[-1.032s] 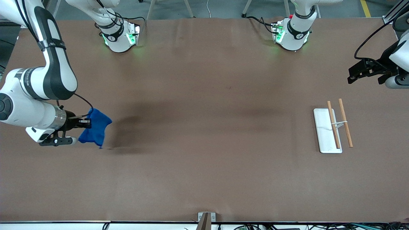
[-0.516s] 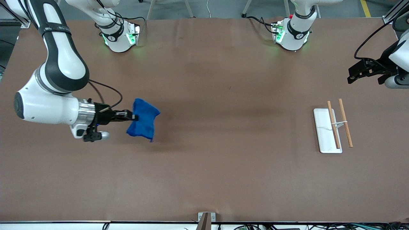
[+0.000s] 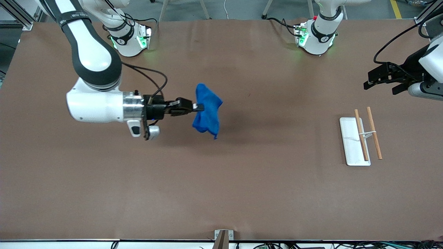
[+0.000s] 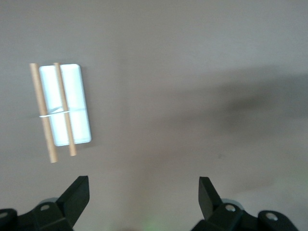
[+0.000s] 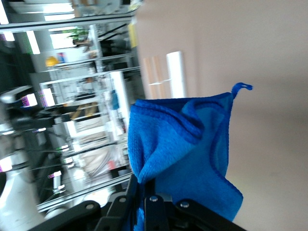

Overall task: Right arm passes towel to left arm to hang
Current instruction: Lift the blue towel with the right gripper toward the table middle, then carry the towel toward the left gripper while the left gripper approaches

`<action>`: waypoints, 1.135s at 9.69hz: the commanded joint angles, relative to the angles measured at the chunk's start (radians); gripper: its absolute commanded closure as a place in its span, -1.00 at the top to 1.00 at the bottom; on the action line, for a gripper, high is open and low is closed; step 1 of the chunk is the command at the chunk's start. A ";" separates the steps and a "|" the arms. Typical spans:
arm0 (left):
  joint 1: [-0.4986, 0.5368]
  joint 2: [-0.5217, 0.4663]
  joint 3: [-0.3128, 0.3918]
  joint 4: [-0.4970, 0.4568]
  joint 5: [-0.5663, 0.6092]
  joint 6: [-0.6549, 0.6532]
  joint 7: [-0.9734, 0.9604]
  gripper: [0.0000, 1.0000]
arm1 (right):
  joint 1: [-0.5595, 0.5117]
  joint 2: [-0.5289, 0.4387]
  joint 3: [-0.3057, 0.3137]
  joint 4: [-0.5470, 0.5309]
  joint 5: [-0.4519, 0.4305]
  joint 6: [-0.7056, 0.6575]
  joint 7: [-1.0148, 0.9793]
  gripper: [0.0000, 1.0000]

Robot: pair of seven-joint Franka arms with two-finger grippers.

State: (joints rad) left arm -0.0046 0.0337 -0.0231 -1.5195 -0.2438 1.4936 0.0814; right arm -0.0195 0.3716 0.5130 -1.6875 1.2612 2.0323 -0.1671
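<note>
The blue towel point(image 3: 207, 111) hangs bunched in the air over the middle of the table, pinched at one edge by my right gripper point(image 3: 198, 107), which is shut on it with the arm stretched out level. In the right wrist view the towel point(image 5: 185, 154) fills the centre, a small thread loop at one corner, folded over the fingers point(image 5: 153, 204). My left gripper point(image 3: 369, 83) hovers open and empty over the left arm's end of the table. In the left wrist view its fingertips point(image 4: 77, 192) stand wide apart with bare table between them.
A white tray point(image 3: 350, 148) bearing two wooden rods point(image 3: 374, 133) lies at the left arm's end of the table, nearer the front camera than the left gripper. The left wrist view shows the tray point(image 4: 79, 118) and rods point(image 4: 43, 113) too. Both arm bases stand along the table's back edge.
My right arm has carried the towel from the right arm's end toward the table's middle, still gripped. The left gripper has shifted slightly toward the middle.
</note>
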 commanded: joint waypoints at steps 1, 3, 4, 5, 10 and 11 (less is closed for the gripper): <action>0.043 0.008 0.000 -0.057 -0.136 -0.012 0.054 1.00 | -0.011 0.059 0.083 -0.003 0.221 0.005 -0.138 -0.99; 0.048 0.026 0.000 -0.065 -0.230 -0.080 0.057 1.00 | 0.007 0.085 0.128 -0.003 0.389 0.005 -0.195 -0.99; 0.060 0.041 0.000 -0.067 -0.315 -0.116 0.057 1.00 | 0.015 0.092 0.150 -0.003 0.456 0.005 -0.239 -0.99; 0.081 0.051 0.000 -0.082 -0.413 -0.156 0.063 1.00 | 0.027 0.117 0.166 -0.001 0.543 0.005 -0.338 -0.99; 0.075 0.055 -0.007 -0.270 -0.659 -0.159 0.121 1.00 | 0.093 0.248 0.205 0.015 0.743 -0.003 -0.612 -0.99; 0.075 0.055 -0.030 -0.315 -0.670 -0.157 0.153 0.96 | 0.101 0.257 0.229 0.037 0.777 0.002 -0.623 -0.99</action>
State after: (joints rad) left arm 0.0723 0.0896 -0.0351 -1.7484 -0.8942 1.3291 0.1766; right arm 0.0768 0.6157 0.7080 -1.6796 1.9825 2.0282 -0.7594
